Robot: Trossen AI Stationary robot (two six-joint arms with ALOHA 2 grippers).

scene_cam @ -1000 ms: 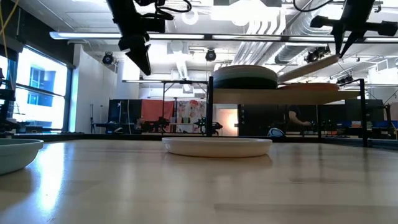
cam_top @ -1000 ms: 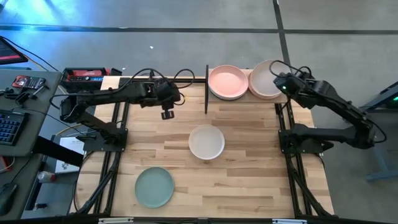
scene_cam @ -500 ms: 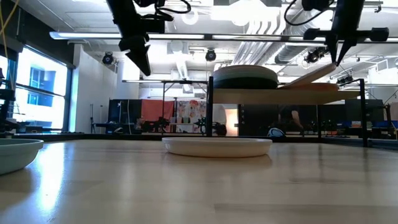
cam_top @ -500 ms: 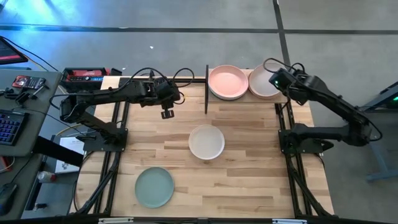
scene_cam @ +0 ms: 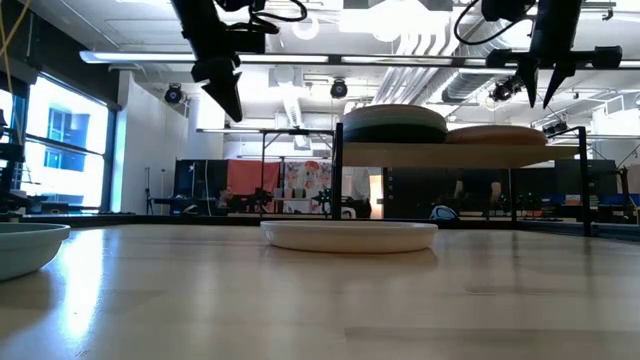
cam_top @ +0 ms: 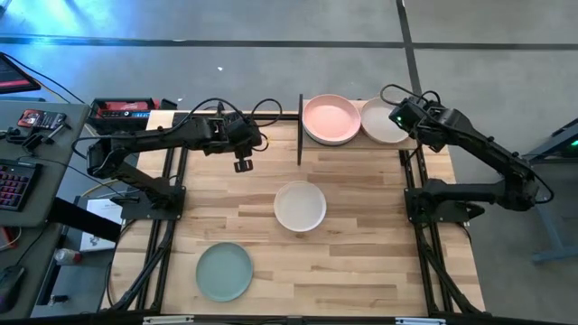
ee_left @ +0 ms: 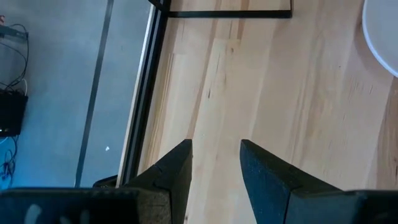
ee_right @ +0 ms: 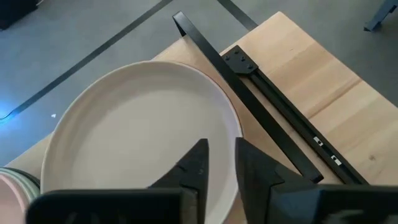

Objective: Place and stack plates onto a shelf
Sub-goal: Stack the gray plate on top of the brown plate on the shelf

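Note:
My right gripper [scene_cam: 540,98] is open and hovers just above a cream plate [scene_cam: 497,134] that lies flat on the right half of the shelf [scene_cam: 470,156]. It touches nothing. In the right wrist view its fingers [ee_right: 221,165] stand over that plate [ee_right: 130,124]. On the shelf's left half sits a stack of plates [cam_top: 330,119] with a salmon pink one on top. A cream plate [cam_top: 300,206] and a mint green plate [cam_top: 224,271] rest on the tabletop. My left gripper [cam_top: 242,166] is open and waits in the air left of the shelf.
The shelf stands at the table's far edge on thin black posts [cam_top: 300,131]. Black arm frames run along both table sides [cam_top: 172,208]. Bare wood lies between the shelf and the cream plate. A desk with a keyboard and boxes stands left of the table.
My right gripper has opened and let go of the cream plate's rim, sinking a little and shifting toward the table's left. The plate, held tilted a second ago, has dropped flat onto the shelf's right half.

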